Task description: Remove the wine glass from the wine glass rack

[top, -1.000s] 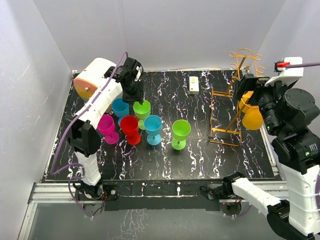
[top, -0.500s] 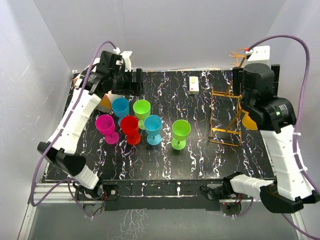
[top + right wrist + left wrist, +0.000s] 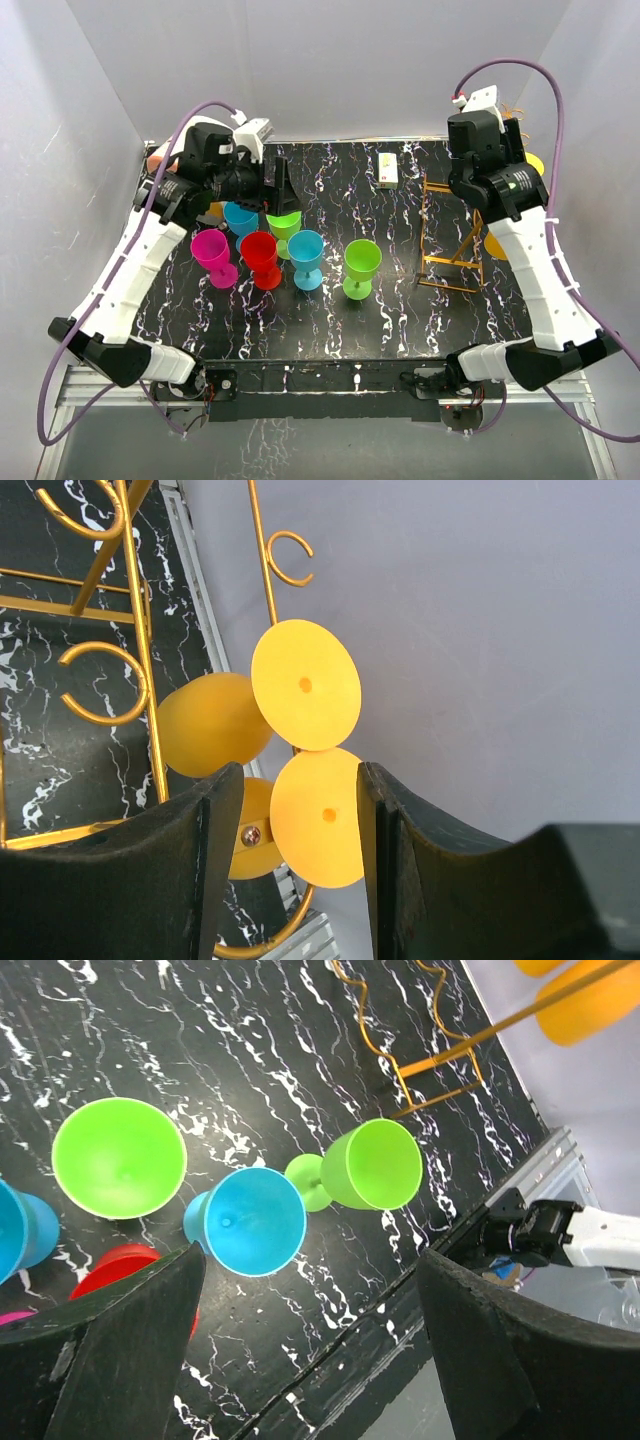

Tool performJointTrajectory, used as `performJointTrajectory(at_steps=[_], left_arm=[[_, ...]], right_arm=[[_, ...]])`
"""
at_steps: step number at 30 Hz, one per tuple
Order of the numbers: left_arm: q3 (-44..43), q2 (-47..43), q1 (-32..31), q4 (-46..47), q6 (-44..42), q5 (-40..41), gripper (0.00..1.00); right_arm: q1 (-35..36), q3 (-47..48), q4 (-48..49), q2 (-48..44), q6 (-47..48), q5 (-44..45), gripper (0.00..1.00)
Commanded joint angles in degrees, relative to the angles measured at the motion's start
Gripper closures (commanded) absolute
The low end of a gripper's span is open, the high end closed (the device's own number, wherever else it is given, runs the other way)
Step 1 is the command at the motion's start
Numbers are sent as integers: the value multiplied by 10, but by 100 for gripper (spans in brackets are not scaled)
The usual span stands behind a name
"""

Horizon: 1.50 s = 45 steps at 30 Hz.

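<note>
The wine glass rack [image 3: 452, 225], thin orange-gold wire [image 3: 140, 660], stands at the table's right. Two orange wine glasses hang on it; their round feet [image 3: 305, 685] face my right wrist camera. My right gripper [image 3: 300, 780] is at the rack's top with the lower glass's foot [image 3: 320, 815] ahead of its fingers. The right finger [image 3: 400, 820] overlaps the foot's edge in view, while a narrow gap remains at the left finger [image 3: 200, 830]. An orange bowl [image 3: 212, 738] hangs further left. My left gripper [image 3: 310, 1260] hovers open and empty above the standing glasses [image 3: 278, 185].
Several coloured glasses stand left of centre: pink [image 3: 212, 250], red [image 3: 260, 252], blue [image 3: 305, 250] and green [image 3: 362, 262], with others behind. A small white box [image 3: 388, 170] lies at the back. The right wall is close behind the rack.
The right arm came down to the rack's top and its jaws narrowed short of the glass foot. The left arm lifted off the glasses and its jaws opened wide.
</note>
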<state>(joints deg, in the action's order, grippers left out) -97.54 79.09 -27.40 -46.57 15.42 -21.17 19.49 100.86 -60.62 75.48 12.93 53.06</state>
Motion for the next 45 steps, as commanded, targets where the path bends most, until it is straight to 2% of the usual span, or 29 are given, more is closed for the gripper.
performJointTrajectory(at_steps=[1,11,18,32,45], left_arm=[[11,-30,-31,11,-12,-2,14],[16,-49,-61,2,-26,33,13],[20,-52,-73,3,-31,47,12],[19,-50,-80,2,-33,57,9],[14,-42,-81,2,-33,56,9]], right_arm=[[-4,12,25,8,25,23,54],[-57,-4,56,38,40,-33,60],[-81,-20,71,49,39,-59,59],[-112,-64,126,58,76,-61,61],[-114,-52,139,66,92,-71,74]])
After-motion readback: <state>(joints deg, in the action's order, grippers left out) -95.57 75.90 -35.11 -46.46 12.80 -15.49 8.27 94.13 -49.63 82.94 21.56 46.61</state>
